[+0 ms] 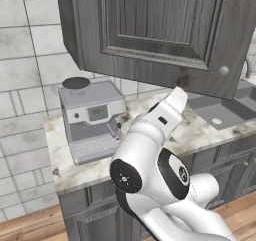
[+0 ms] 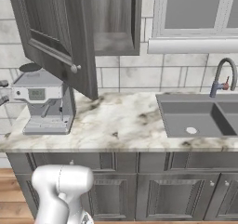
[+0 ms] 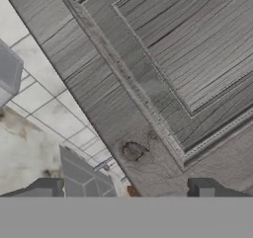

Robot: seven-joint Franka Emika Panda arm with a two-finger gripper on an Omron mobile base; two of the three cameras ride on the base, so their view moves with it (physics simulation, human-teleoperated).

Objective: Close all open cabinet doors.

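I have the gripper [image 3: 127, 188] up close against the open cabinet door [image 3: 163, 79], its jaws spread wide with nothing between them. In the hand view the two dark finger tips [image 3: 47, 186] rise at the bottom, one on each side, and the grey wood-grain face of the door spreads just ahead of them, its recessed framed panel running off diagonally. A dark knot-like mark in the grain sits just beyond the gap between the tips. Whether the tips touch the door, I cannot tell.

From the left base view, the white arm [image 1: 155, 180] rises up to the lower edge of the cabinet door [image 1: 150, 35], the hand ending right below that edge. The round silver knob [image 1: 223, 70] sits near the door's lower corner, off to the hand's side. The right base view shows the cabinet door [image 2: 56, 32] swung well out from its cabinet [image 2: 114, 23], whose shelf stands exposed behind it.

Below the hand lies the marble counter [image 1: 200, 130]. A silver coffee machine [image 1: 92, 117] stands on it near the tiled wall, beneath the door's hinged side. Farther out, on the other side, the grey sink [image 2: 200, 116] is set into the counter with its curved faucet [image 2: 222, 79] behind it, under a window [image 2: 195, 14]. Base cabinets [image 2: 139, 190] run under the counter.
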